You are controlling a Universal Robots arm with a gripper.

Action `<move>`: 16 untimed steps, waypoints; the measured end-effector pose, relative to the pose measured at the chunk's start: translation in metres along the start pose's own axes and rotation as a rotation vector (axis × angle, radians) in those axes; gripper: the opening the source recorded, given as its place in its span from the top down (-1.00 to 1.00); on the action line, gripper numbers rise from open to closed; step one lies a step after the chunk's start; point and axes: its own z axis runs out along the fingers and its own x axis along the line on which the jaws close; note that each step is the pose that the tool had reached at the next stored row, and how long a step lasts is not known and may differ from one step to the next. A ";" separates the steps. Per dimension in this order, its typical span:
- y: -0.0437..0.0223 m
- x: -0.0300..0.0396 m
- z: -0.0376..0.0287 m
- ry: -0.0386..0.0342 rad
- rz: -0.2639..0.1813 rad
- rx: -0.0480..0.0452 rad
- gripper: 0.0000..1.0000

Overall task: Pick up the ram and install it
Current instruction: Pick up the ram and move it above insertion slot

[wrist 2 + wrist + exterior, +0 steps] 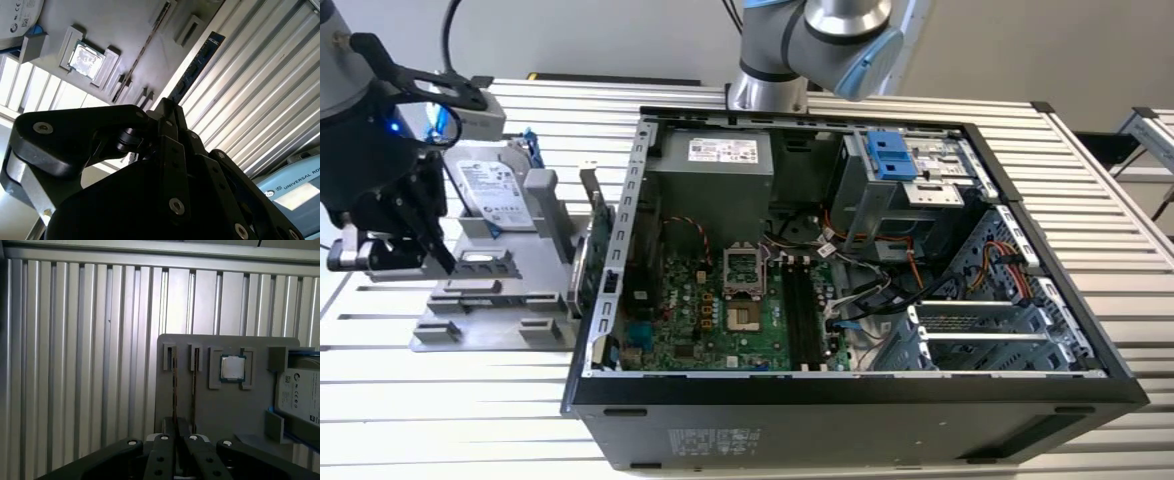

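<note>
Ram [200, 57] pick-up looks done to me, and the install does not. In the second wrist view the long, dark blue-green stick runs straight out from between my fingertips. It sits off to one side of the narrow slot in the grey holder plate [215, 410] rather than down in it, so I judge it raised clear of the plate. My pincer [178, 427] is drawn in almost to nothing, its two fingers closed on the ram.

In the first wrist view I look straight down on the holder plate. A square processor [233, 368] lies in its pocket there, and a labelled hard drive [300, 395] sits at the plate's edge.

In the exterior view I hang just above the holder plate. The open computer case [854, 410] stands beside the plate, toward the exterior view's right. The long black memory slots [803, 310] on its motherboard [680, 320] look bare. By my reckoning the grasp and the lift out of the holder are behind me. The trip to the case and the seating of the stick in a slot are not yet done.
</note>
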 end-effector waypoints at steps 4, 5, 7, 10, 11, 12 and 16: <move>0.0000 -0.0001 -0.0044 0.0000 0.000 0.0000 1.00; 0.0001 -0.0001 -0.0051 0.0000 0.000 0.0000 1.00; 0.0001 -0.0001 -0.0068 0.0001 0.000 -0.0001 1.00; 0.0001 -0.0001 -0.0101 0.0000 0.000 0.0000 1.00; 0.0001 -0.0002 -0.0112 0.0000 0.000 0.0000 1.00; 0.0001 -0.0002 -0.0124 0.0000 0.000 0.0000 1.00; 0.0002 -0.0003 -0.0178 0.0000 0.000 0.0000 1.00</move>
